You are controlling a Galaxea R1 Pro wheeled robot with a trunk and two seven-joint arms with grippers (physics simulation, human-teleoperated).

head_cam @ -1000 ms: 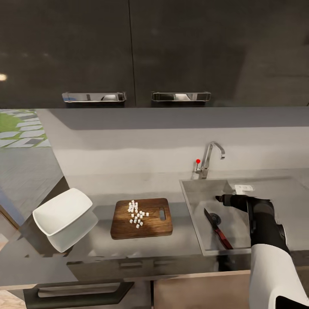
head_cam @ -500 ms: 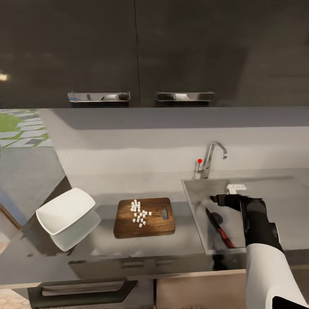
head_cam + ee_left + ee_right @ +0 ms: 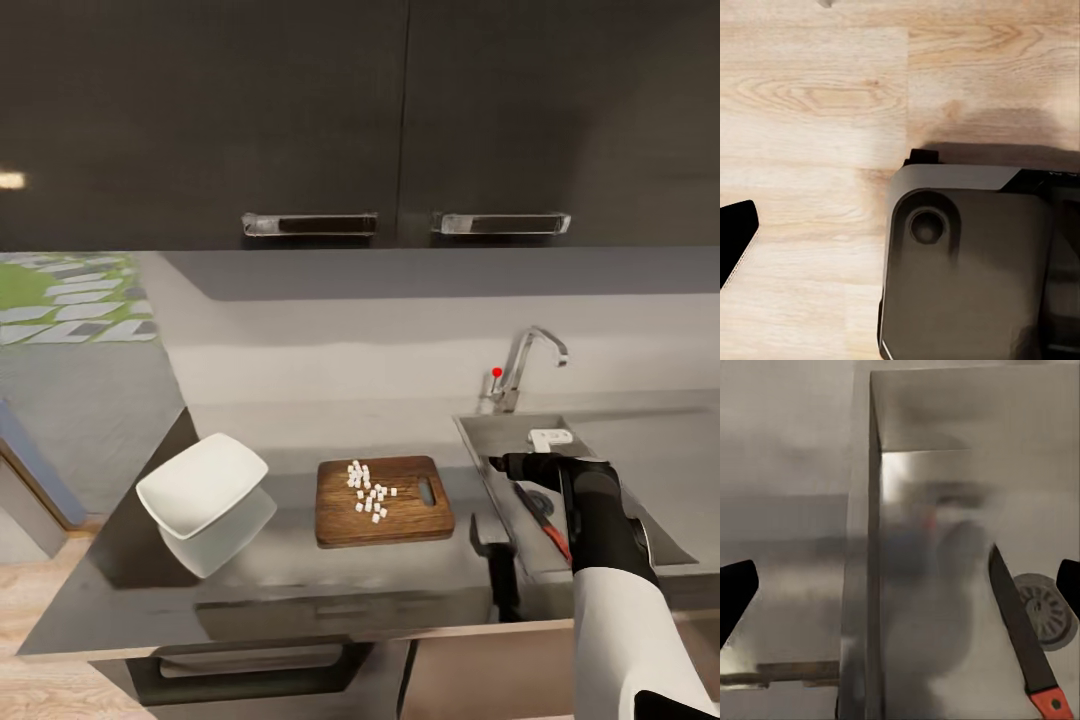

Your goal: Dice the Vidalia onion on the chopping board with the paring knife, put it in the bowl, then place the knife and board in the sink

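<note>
Since a second ago the whole view has slid rightward, so the camera moved; right gripper [image 3: 497,462], fingers apart and empty, hovers above the knife [image 3: 1021,634] in the sink [image 3: 480,440], so next the dice [image 3: 368,490] on the board [image 3: 400,515] need moving to the bowl [image 3: 200,485].

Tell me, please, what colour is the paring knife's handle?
Red, with a dark blade; the paring knife shows best in the right wrist view.
</note>
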